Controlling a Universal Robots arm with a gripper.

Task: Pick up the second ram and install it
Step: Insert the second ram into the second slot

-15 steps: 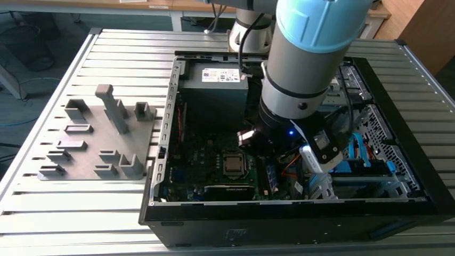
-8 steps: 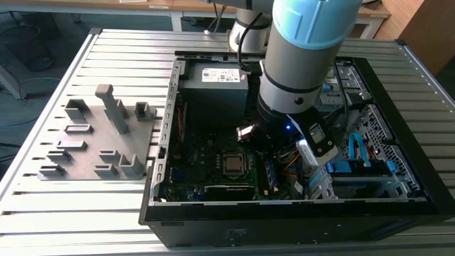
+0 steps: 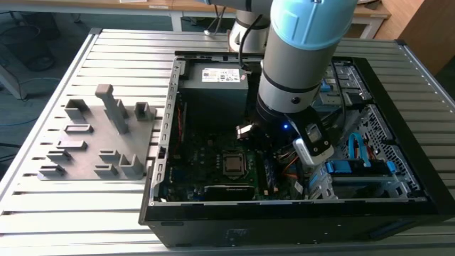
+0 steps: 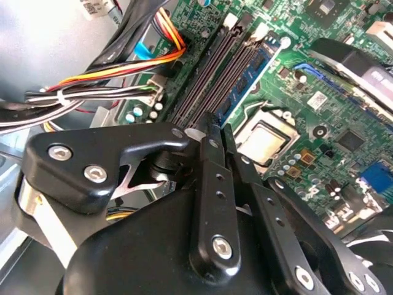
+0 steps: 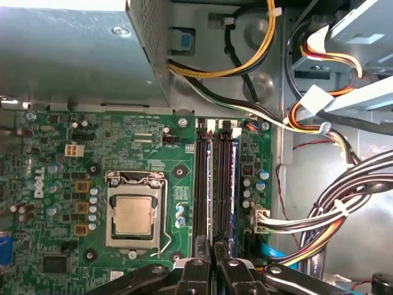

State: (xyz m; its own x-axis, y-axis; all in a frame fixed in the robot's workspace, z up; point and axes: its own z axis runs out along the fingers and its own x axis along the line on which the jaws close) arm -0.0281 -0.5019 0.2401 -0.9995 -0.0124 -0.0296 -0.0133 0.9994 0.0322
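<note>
At the exterior view's left the grey fixture [image 3: 92, 160] sits on the desk [image 3: 42, 213]. Right of it, inside the open computer case [image 3: 284, 213], the claw [image 5: 215, 249] is narrow, seemingly pinching the second ram [image 5: 213, 184], which stands in a middle slot beside the other memory strip [image 5: 235, 184]. It is probably light, stiff, card-thin and fragile: hold the flat faces near the top edge.

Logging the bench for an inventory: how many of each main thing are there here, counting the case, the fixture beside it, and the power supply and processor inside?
Open computer case: 1
Grey fixture: 1
Power supply: 1
Processor: 1
Total: 4
</note>
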